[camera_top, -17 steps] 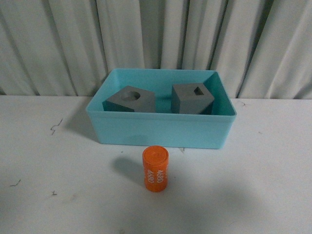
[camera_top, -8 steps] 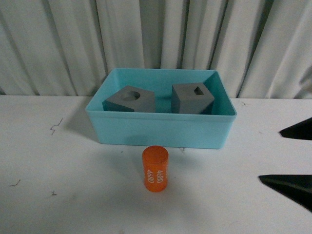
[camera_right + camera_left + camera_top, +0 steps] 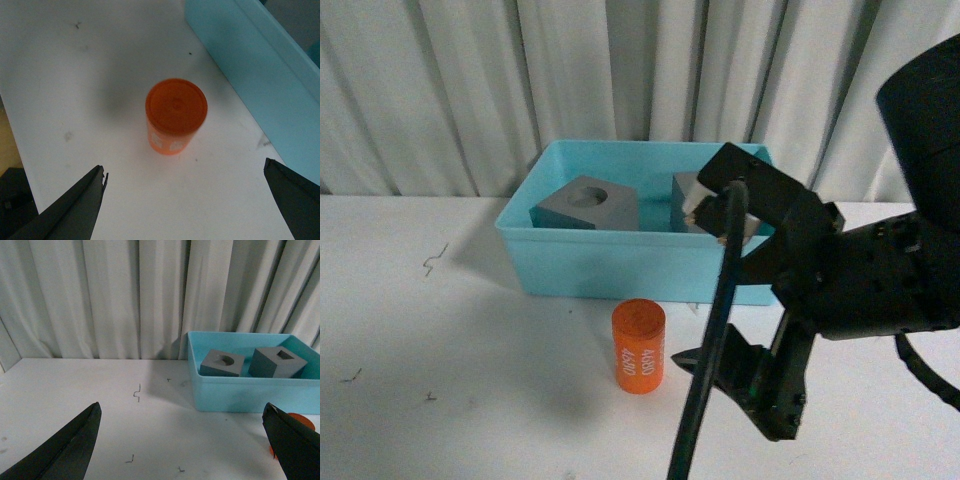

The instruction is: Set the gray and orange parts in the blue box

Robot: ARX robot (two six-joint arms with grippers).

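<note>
The orange cylinder with white digits stands upright on the white table just in front of the blue box. Both gray cubes lie inside the box: the round-recess one on the left, the rectangular-recess one partly hidden behind my right arm. My right gripper is open and empty, just right of the cylinder. In the right wrist view the cylinder sits ahead of the open gripper, apart from both fingers. My left gripper is open and empty over bare table, left of the box.
The white table carries small dark scuff marks. A pleated white curtain hangs close behind the box. In the left wrist view the cylinder peeks out from behind one finger. A black cable hangs across my right gripper.
My right arm has come in from the right and now stands next to the cylinder, covering the box's right part. The cylinder and cubes stay in place.
</note>
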